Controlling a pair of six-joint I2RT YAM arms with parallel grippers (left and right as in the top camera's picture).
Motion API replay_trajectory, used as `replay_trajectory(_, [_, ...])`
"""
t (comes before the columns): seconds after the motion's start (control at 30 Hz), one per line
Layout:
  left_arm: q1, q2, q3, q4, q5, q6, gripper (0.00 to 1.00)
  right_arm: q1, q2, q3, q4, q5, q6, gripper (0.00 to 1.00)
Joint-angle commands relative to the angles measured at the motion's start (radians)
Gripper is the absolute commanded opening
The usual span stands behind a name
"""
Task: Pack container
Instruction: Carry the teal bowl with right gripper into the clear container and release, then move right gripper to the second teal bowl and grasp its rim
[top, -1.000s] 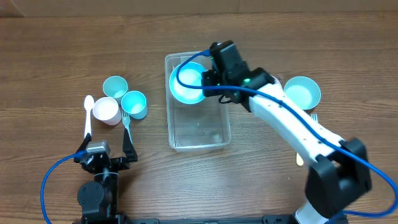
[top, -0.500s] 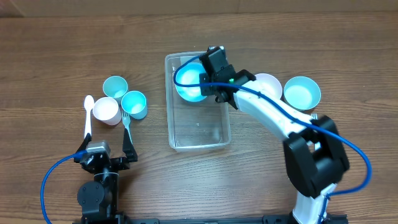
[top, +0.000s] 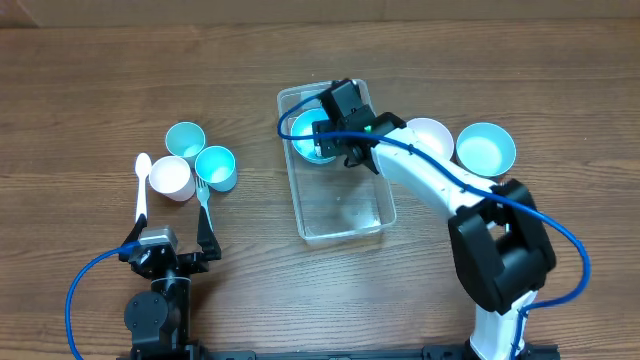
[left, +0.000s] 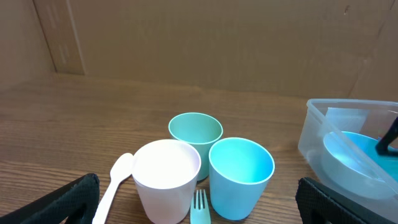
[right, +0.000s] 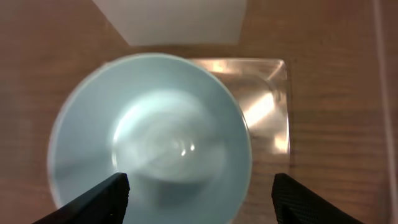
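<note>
The container, a clear tub, lies slanted at the table's middle. A teal bowl rests inside its far end. My right gripper hovers right over that bowl, jaws open. In the right wrist view the bowl fills the frame below the spread fingertips, which stand clear of it, and a clear container corner shows beyond. My left gripper rests open near the front left edge, holding nothing. From the left wrist, the container with the bowl appears at the right.
Left of the container stand a green cup, a blue cup and a white cup, with a white spoon and a teal fork beside them. A white bowl and another teal bowl sit at the right.
My right gripper has opened and let go of the teal bowl inside the container. The container has slid right and turned slightly. The left arm has not moved.
</note>
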Motion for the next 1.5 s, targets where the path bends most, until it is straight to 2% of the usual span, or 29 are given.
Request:
replay_trajectory(0.0, [0.002,-0.007,-0.003,0.000,-0.003,-0.018,1.00,0.000,-0.153,0.095,-0.027,-0.051,-0.006,0.76])
replay_trajectory(0.07, [0.002,-0.007,-0.003,0.000,-0.003,-0.018,1.00,0.000,-0.219,0.127,-0.108,-0.022,-0.021,0.74])
replay_trajectory(0.13, [0.002,-0.007,-0.003,0.000,-0.003,-0.018,1.00,-0.017,-0.285,0.129,-0.211,0.063,-0.020,0.61])
replay_trajectory(0.17, [0.002,-0.007,-0.003,0.000,-0.003,-0.018,1.00,-0.032,-0.305,0.129,-0.264,0.085,-0.020,0.43])
replay_trajectory(0.2, [0.002,-0.007,-0.003,0.000,-0.003,-0.018,1.00,-0.064,-0.323,0.129,-0.349,0.090,-0.019,0.12])
replay_trajectory(0.23, [0.002,-0.007,-0.003,0.000,-0.003,-0.018,1.00,-0.095,-0.327,0.129,-0.416,0.090,-0.003,0.04])
replay_trajectory(0.3, [0.002,-0.007,-0.003,0.000,-0.003,-0.018,1.00,-0.171,-0.325,0.113,-0.556,0.065,0.014,0.04])
replay_trajectory(0.43, [0.002,-0.007,-0.003,0.000,-0.003,-0.018,1.00,-0.226,-0.324,0.034,-0.655,-0.064,0.013,0.04])
replay_trajectory(0.67, [0.002,-0.007,-0.003,0.000,-0.003,-0.018,1.00,-0.226,-0.322,-0.216,-0.543,-0.180,0.032,0.04])
replay_trajectory(1.07, [0.002,-0.007,-0.003,0.000,-0.003,-0.018,1.00,-0.157,-0.322,-0.221,-0.481,-0.429,0.028,0.04])
replay_trajectory(1.23, [0.002,-0.007,-0.003,0.000,-0.003,-0.018,1.00,-0.181,-0.322,-0.219,-0.453,-0.290,0.025,0.04])
replay_trajectory(1.3, [0.002,-0.007,-0.003,0.000,-0.003,-0.018,1.00,-0.209,-0.322,-0.198,-0.441,-0.241,0.024,0.06])
replay_trajectory(1.33, [0.002,-0.007,-0.003,0.000,-0.003,-0.018,1.00,-0.236,-0.322,-0.169,-0.457,-0.197,0.023,0.12])
replay_trajectory(1.37, [0.002,-0.007,-0.003,0.000,-0.003,-0.018,1.00,-0.267,-0.322,-0.139,-0.476,-0.177,0.017,0.27])
replay_trajectory(1.4, [0.002,-0.007,-0.003,0.000,-0.003,-0.018,1.00,-0.307,-0.323,-0.111,-0.494,-0.190,0.012,0.70])
replay_trajectory(1.43, [0.002,-0.007,-0.003,0.000,-0.003,-0.018,1.00,-0.339,-0.323,-0.100,-0.504,-0.214,-0.024,1.00])
replay_trajectory(1.47, [0.002,-0.007,-0.003,0.000,-0.003,-0.018,1.00,-0.378,-0.323,-0.095,-0.513,-0.249,-0.072,1.00])
